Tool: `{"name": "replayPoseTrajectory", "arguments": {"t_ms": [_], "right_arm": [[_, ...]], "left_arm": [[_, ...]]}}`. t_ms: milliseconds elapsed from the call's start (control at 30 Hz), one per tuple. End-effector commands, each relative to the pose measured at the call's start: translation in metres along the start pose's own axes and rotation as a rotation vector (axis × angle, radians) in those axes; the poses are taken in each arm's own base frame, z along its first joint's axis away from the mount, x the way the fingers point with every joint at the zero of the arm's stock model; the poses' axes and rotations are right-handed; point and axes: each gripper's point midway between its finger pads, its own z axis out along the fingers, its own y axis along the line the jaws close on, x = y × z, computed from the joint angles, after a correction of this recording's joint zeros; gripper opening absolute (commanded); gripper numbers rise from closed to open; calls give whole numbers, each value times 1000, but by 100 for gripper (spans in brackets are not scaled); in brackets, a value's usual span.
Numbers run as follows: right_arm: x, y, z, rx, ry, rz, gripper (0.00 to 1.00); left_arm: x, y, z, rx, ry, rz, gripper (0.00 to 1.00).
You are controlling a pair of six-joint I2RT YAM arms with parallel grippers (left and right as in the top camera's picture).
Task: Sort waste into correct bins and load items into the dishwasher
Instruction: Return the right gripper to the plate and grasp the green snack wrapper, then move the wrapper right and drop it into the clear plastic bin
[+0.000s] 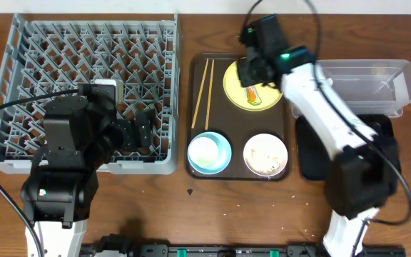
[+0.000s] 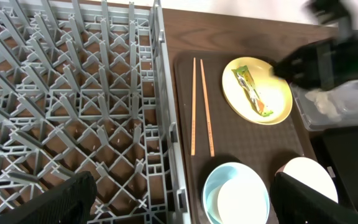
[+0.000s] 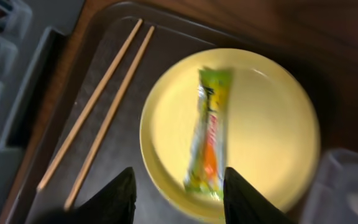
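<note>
hovering over the yellow plate (image 3: 272, 118), your right gripper (image 3: 179, 177) stood open. its two dark fingers (image 3: 122, 196) were parted to either side of the lower end of the snack wrapper (image 3: 210, 134). it had hold of nothing. whether the tips touched the plate, you could not tell from the blurred wrist view.

- wrapper: lay flat and lengthwise across the plate's middle, green at the ends, orange in the centre.
- plate: sat on the dark brown serving tray (image 1: 237, 168), in its right corner on the side away from the robot.
- chopsticks (image 1: 204, 93): lay side by side on the same tray, left of the plate and apart from it.
- light blue bowl (image 1: 223, 146): sat at the tray's near left with a white object (image 1: 204, 150) inside it; cup or tissue, unclear.
- white bowl (image 1: 266, 155): sat just right of the blue one, with beige food scraps (image 1: 268, 158) in it.
- clear tub (image 1: 377, 82): stood right of the serving tray. the black tray (image 1: 309, 153) lay in front of it, largely hidden under your right arm.
- dish rack (image 1: 84, 64): sat just left of the serving tray.

your left gripper (image 2: 185, 180) hung over the rack's near right part. its fingers were spread wide and it carried nothing.
</note>
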Motion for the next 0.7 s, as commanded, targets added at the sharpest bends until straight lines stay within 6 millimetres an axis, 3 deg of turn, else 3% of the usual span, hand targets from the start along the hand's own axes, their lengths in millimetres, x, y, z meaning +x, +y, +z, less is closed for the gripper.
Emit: {"name": "replayPoseTrajectory", "arguments": {"t_ms": [0,100,200,233,300,333,400,433,567,633,667], "right_arm": [[22,-18,56,122,69,-12,45],[32,-26,79,145,96,-9,49],[42,-27,95,136,127,-7,61],[46,-30,99,148,137,-10,61],[51,-34,105,167,152,-11,50],[53,-34,107,166,158,-10,39],[58,-33,110,157,177,-7,8],[60,-33,109,157,186,-7,1],[55,-31,96,158,175,33,1],[46,-35,78,164,149,105,1],[36,-41,56,163,122,180,1]], "left_arm": [[-8,-4,-5,9,-22,-2,90],[-8,-4,-5,9,-22,-2,90],[-8,-4,-5,9,-22,-2,90],[-8,-4,-5,9,-22,-2,91],[-8,-4,-5,9,-22,-2,90],[-8,-4,-5,9,-22,-2,90],[-8,-4,-5,9,-22,-2,91],[-8,-4,-5,9,-22,-2,90],[-8,-4,-5,9,-22,-2,90],[-8,-4,-5,9,-22,-2,90],[-8,-4,-5,9,-22,-2,91]]}}
